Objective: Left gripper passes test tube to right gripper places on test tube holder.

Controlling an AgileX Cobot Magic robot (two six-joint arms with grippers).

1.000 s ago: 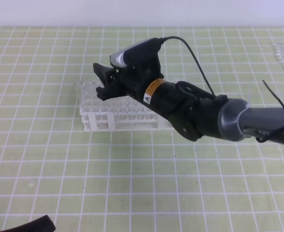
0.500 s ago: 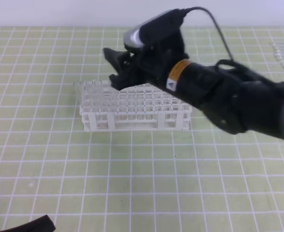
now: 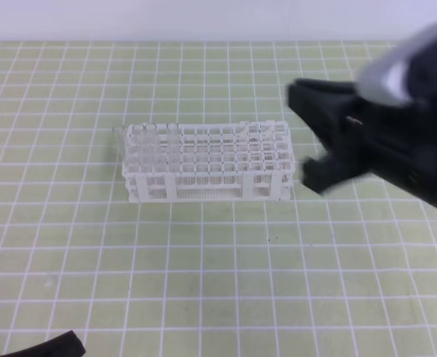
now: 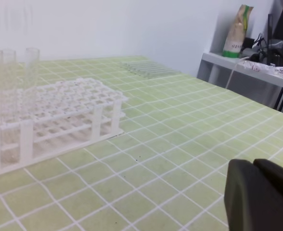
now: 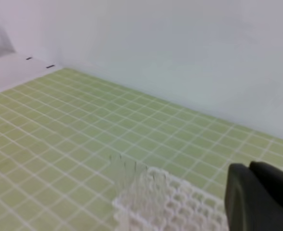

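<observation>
The white test tube holder (image 3: 204, 190) sits mid-table, and a few clear test tubes (image 3: 155, 132) stand upright in its left end. My right gripper (image 3: 305, 138) hovers off the holder's right end, high and blurred by motion. In the right wrist view its fingers (image 5: 257, 192) lie together with nothing between them, above the holder (image 5: 180, 204). Only a black edge of my left gripper (image 3: 51, 346) shows at the bottom left. The left wrist view shows that gripper (image 4: 253, 166) shut and empty, low over the mat, with the holder (image 4: 59, 98) and tubes (image 4: 32, 65) to its left.
Spare clear tubes (image 3: 435, 78) lie on the mat at the far right back, seen also as a row of tubes (image 4: 146, 68) beyond the holder. A white wall runs along the back edge. A side table (image 4: 247, 62) with a bag stands off the mat's right.
My right gripper has pulled away from above the holder's left end, moving right and nearer the camera, and its fingers have stayed as they were. The left gripper has stayed put.
</observation>
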